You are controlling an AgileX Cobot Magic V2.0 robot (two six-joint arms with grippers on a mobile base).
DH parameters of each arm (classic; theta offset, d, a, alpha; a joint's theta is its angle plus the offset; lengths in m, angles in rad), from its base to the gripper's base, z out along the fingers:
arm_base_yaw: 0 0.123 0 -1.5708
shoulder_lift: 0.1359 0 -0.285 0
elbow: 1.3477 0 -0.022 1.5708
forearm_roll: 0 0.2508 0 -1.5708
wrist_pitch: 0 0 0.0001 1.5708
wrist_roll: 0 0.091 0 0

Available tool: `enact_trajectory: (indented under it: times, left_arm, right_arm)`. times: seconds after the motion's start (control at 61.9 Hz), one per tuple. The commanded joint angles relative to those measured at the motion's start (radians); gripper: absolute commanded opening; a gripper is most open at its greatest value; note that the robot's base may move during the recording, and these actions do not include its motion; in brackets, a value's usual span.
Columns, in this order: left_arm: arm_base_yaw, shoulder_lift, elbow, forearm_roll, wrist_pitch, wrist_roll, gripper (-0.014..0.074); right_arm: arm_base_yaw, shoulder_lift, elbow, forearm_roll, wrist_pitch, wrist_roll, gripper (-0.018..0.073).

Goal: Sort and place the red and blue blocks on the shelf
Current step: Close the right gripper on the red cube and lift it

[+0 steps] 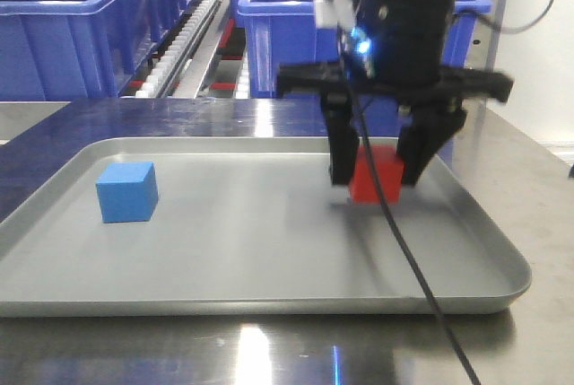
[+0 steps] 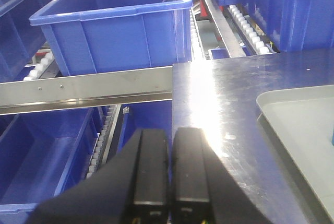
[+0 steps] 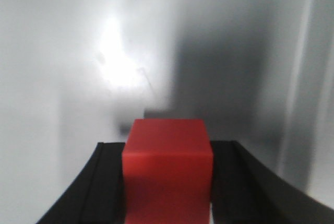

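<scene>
right wrist-mounted: red block (image 3: 167,156) (between fingers (image 3: 104,187))

Tray (image 1: 251,250): grey, rimmed, directly beneath right tool (image 1: 377,174)
Bins (image 1: 81,44): blue plastic, behind the tool
Counter (image 1: 269,349): steel, under tray

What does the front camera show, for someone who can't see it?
The right arm's black fingers hold a red block in a grey tray. A blue block sits on the tray's left side, with big blue bins behind.
</scene>
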Motion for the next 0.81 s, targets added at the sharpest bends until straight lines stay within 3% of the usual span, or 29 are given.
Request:
enact_trajectory:
  times: [0.0, 0.259, 0.517, 0.792]
  left_arm:
    - [-0.003, -0.011, 0.028, -0.007, -0.082, 0.0, 0.0122]
    - [-0.003, -0.011, 0.028, -0.007, -0.082, 0.0, 0.0122]
    - [-0.003, -0.011, 0.028, -0.007, -0.082, 0.0, 0.0122]
    - [-0.003, -0.011, 0.028, -0.007, -0.082, 0.0, 0.0122]
  right_arm:
    - [-0.003, -0.106, -0.018, -0.054, -0.025, -0.019, 0.0058]
    - [-0.089, -0.321, 0.156, -0.087, -0.236, -0.186, 0.0058]
    - [-0.298, -0.621, 0.446, -0.09, -0.491, -0.427, 0.0058]
    - [-0.512, -0.912, 0.705, -0.09, -0.77, -0.528, 0.0056]
